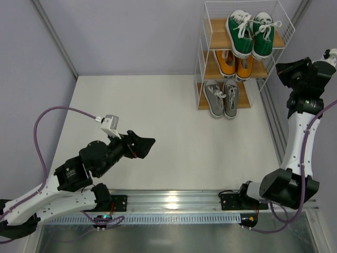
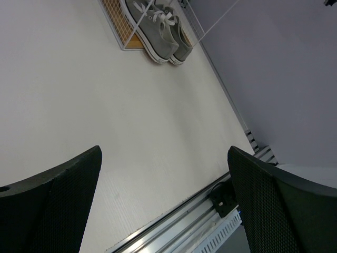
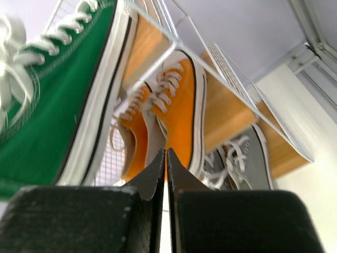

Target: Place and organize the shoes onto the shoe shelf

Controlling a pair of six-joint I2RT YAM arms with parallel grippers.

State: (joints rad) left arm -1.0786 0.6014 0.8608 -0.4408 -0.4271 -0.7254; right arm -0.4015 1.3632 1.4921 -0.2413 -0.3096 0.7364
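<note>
The right gripper [image 3: 166, 154] has its 2 black fingers pressed together with nothing between them. It hangs just beside the right side of the three-tier white wire shoe shelf with light wooden boards [image 1: 200, 63], tips aimed at the mesh. Its wrist view looks across and down past one of the green canvas sneakers with white laces [image 1: 251, 32] on the top board. The pair of orange canvas sneakers [image 1: 235, 64] is on the middle board and the pair of grey canvas sneakers [image 1: 222, 97] on the bottom one. All 3 pairs are on the rack, 1 per tier, so the task looks finished or nearly so.

The main risk seems to be that arm's way out. The frame looks light, and a sideways or forward sweep could hook a fingertip in the wire mesh and drag or tip the rack. The green and grey pairs stick out past the front edges of their boards, so a knock could spill them onto the white table [image 1: 174, 132].

The left gripper [image 1: 141, 142] is spread fully wide and empty. It hovers high over the table, well apart from the rack, and poses little threat.
</note>
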